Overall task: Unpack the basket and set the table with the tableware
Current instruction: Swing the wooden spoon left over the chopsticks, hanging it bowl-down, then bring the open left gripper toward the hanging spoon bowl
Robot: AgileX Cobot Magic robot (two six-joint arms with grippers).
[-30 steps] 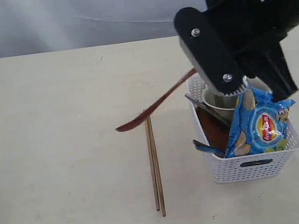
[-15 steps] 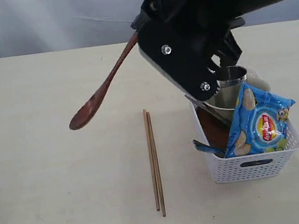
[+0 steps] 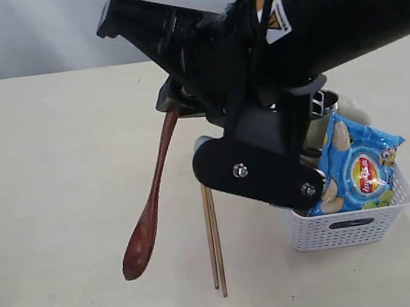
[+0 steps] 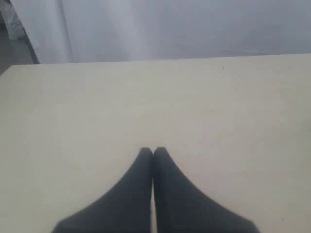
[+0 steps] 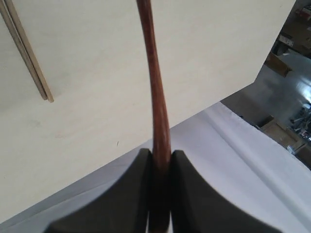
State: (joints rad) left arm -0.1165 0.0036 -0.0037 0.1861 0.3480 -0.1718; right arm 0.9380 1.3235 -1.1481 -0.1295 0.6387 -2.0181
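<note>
Hanging from the right claw (image 5: 159,158), which grips its handle, the spoon (image 3: 152,200) slants toward lower left, tip well above the table (image 3: 55,183), just left of the chopsticks (image 3: 215,252); the left claw (image 4: 152,154) is clenched, empty.

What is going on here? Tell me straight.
The robot is unpacking a basket to set the table. Its right claw is shut on the handle of the wooden spoon, which hangs bowl end down beside the two chopsticks lying together on the table. The spoon does not touch the table. The steel cup and a blue crisp packet sit in the basket. The left claw is shut, holding nothing, over bare table.
</note>
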